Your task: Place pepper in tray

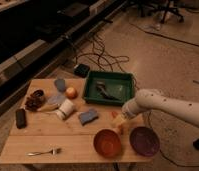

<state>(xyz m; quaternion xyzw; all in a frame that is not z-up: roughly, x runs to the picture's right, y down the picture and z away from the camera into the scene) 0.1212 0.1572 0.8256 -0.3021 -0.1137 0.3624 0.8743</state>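
Two bowls crowd your near side: the orange bowl [107,142] at 7 o'clock of the gripper [119,124] and the purple bowl [144,140] at 5 o'clock, both close to the front edge of the wooden table [73,137]. Your gripper hangs low over the table's right part with its claw spread wide, holding nothing. The pepper [113,114] lies on the wood at its 11 o'clock, touching the claw or clear of it; you cannot tell which. The green tray [124,87] sits at 12 o'clock by the far edge, with a dark object [104,91] inside. Bare wood runs between pepper and tray. The blue sponge [88,116] lies at 9 o'clock.
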